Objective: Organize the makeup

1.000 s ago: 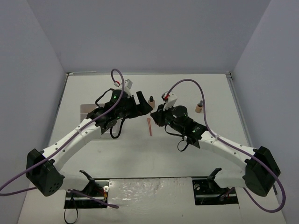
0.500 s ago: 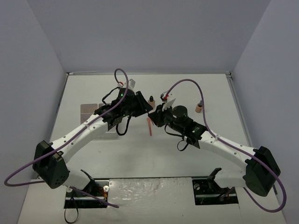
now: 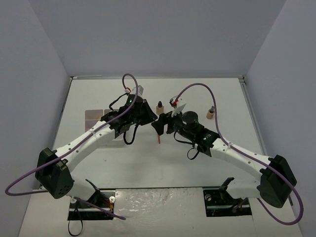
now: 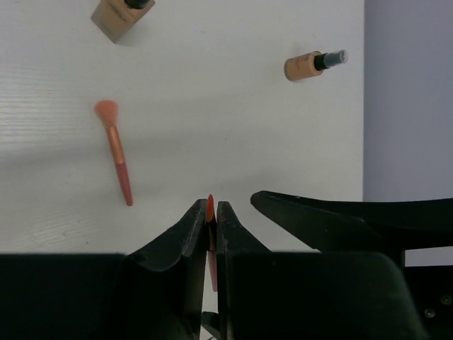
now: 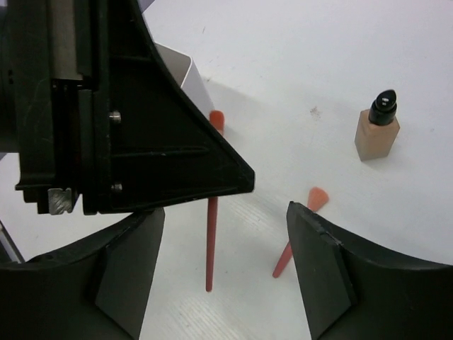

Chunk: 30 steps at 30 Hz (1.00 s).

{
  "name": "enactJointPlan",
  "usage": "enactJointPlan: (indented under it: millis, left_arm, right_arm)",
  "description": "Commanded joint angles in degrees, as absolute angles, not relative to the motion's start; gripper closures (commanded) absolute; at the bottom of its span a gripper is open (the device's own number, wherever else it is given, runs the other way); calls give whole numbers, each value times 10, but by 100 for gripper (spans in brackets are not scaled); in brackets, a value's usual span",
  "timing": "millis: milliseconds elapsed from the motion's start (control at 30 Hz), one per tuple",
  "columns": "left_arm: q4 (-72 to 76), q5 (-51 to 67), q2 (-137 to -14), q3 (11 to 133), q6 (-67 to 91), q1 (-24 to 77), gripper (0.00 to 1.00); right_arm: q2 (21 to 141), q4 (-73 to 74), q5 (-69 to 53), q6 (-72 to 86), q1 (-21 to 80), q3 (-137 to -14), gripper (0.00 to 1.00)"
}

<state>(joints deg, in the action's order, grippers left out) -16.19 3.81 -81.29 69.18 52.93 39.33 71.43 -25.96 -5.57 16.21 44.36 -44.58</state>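
The left arm [image 3: 79,143] and right arm [image 3: 244,157] have white links, black joints and bulky black bases [image 3: 52,175], each trailed by a looping purple cable [image 3: 196,85]. A green light [image 3: 129,102] glows near each wrist. The left gripper [image 4: 212,216] and right gripper [image 5: 225,244] have matte black tapered fingers [image 5: 322,262]; small silver screws [image 5: 115,117] dot the left one's flank.

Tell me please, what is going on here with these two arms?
The left gripper is shut on a thin red stick. The right gripper is open around the same stick, so it looks like a handover between the arms. A pink brush and two tan bottles are on the table.
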Motion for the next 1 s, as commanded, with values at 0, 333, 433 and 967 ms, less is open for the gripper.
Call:
enactJointPlan:
  millis: [0,333,433,967]
  left_arm:
    - [-218,-109,-745,738,407,386,100]
    - [-97,-279,-646,593,206,289,100]
    - [-8,-286,-640,538,156,268,100]
    - [198,-268,-706,429,106,252,94]
  right_arm:
    - [671,-243,-1,151,445,-461,15]
    - [586,-166,56,145,432,-406,0]
    - [573,-160,57,150,429,-393,0]
    - [546,-140,57,158,424,-369,0]
